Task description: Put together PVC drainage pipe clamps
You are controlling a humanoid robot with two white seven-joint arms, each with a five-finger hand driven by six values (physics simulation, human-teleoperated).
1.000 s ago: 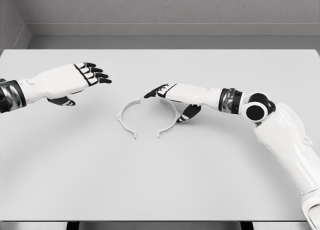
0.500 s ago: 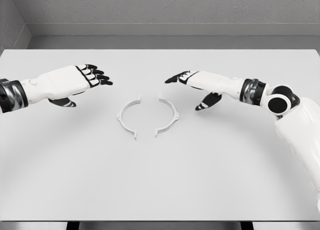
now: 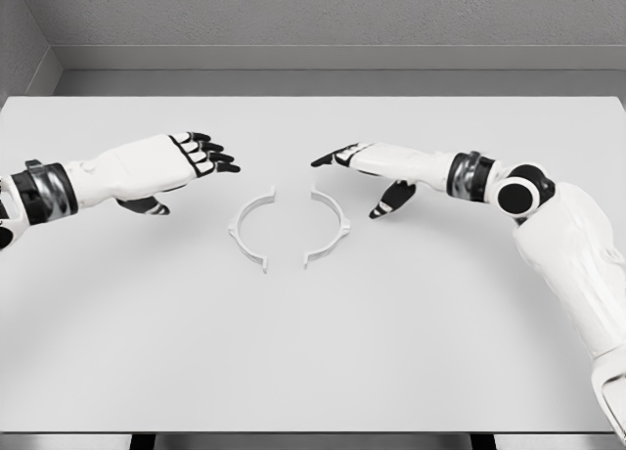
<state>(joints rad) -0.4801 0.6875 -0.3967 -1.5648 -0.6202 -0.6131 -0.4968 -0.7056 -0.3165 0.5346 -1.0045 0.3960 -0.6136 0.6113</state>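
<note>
Here, near the middle of the frame, the two clamp halves lie flat on the white table, the left half and the right half facing each other with a small gap between their ends. My left hand hovers left of them and my right hand upper right of them, both with fingers relaxed and spread, holding nothing.
</note>
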